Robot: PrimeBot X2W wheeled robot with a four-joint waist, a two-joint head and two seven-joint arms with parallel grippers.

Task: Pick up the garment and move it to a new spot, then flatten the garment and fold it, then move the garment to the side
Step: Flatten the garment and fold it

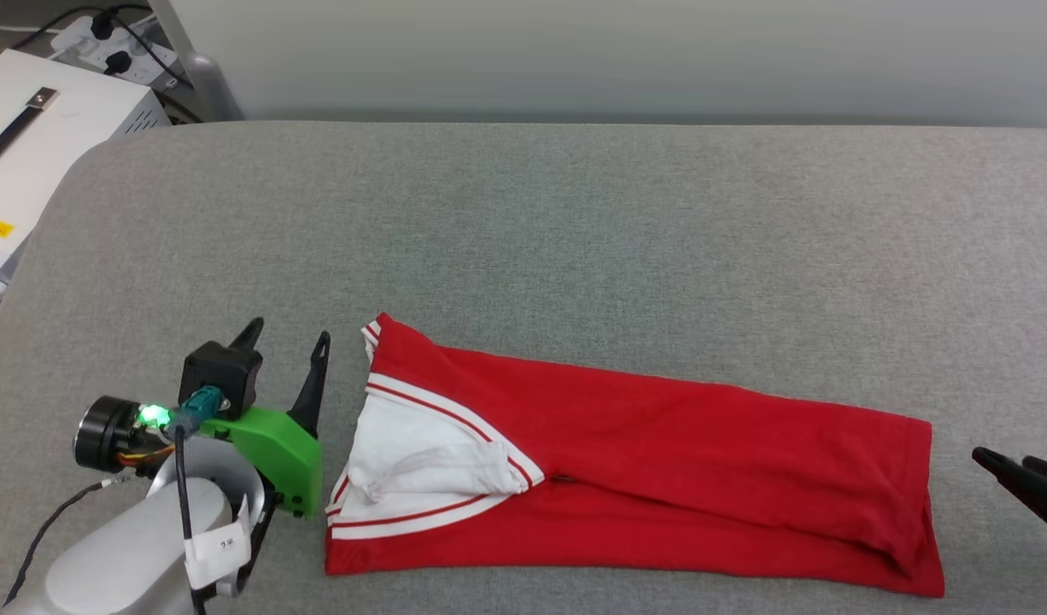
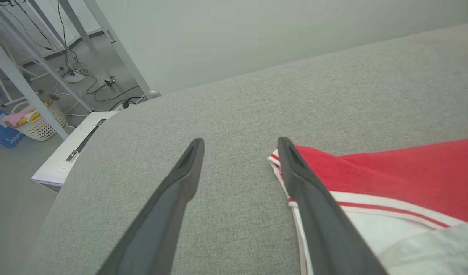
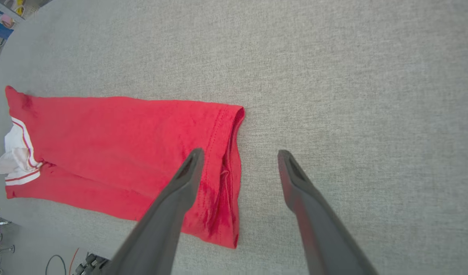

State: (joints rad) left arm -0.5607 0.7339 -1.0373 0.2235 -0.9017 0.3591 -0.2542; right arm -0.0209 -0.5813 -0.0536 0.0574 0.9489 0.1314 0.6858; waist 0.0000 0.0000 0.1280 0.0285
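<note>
The left forearm (image 1: 139, 547) is cut off by the head view's bottom edge. The right gripper (image 1: 1006, 461) is cut by the right edge, past its dark finger ends. The shirt (image 1: 660, 461) is folded into a long red band, plain side up. A crumpled white sleeve (image 1: 421, 461) with striped trim lies on its left end. What the folds cover cannot be made out.

The shirt lies lengthwise, left to right, on the near half of a grey cloth surface (image 1: 575, 239). Behind that stands a pale wall (image 1: 617, 51). At far left are a white box (image 1: 37, 128) with a black strap and a power strip (image 1: 114, 43). The left wrist view shows a basket (image 2: 37, 122) on the floor among metal legs and cables.

The left gripper (image 1: 289, 331) points away from the robot, just beside the sleeve end and apart from it. Its fingers are spread wide with nothing between them. The right gripper sits near the hem end, apart from it, also spread wide and empty. In its wrist view one finger crosses the hem and the other crosses bare cloth.
</note>
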